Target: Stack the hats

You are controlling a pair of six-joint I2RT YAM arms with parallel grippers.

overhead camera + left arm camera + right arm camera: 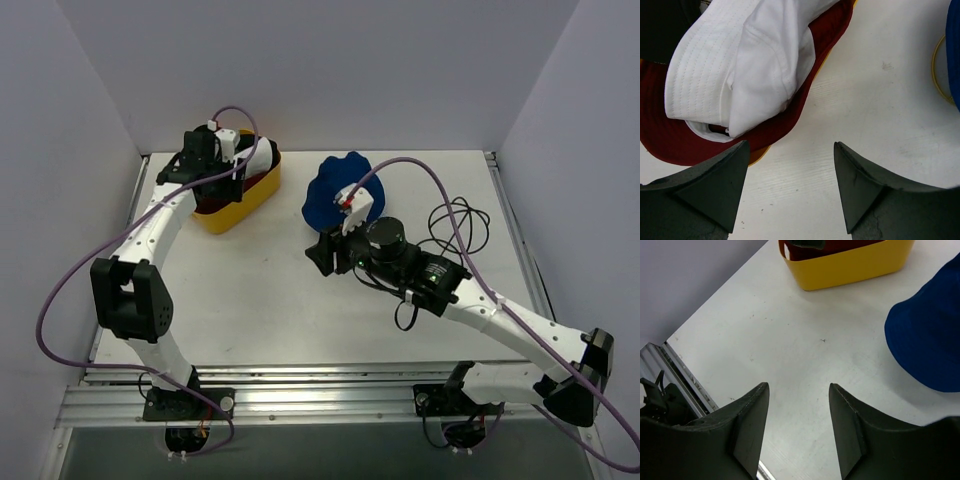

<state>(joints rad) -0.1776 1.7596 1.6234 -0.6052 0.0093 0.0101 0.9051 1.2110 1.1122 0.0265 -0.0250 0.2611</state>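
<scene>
A white bucket hat (740, 65) lies crumpled on a maroon hat (812, 70) in the yellow basket (235, 205). A black hat (660, 25) shows at the top left corner of the left wrist view. My left gripper (790, 145) hovers open over the basket's right edge, with only bare table between its fingers. The blue bucket hat (333, 190) sits on the table to the right of the basket. My right gripper (320, 255) stands open just in front of the blue hat (930, 340), holding nothing, its fingers pointing left across the table.
A thin yellowish trim shows at the edge of the blue hat. Black cable loops (460, 225) rest on the table at the right. Grey walls close off the left, back and right sides. A metal rail (300, 375) runs along the near edge.
</scene>
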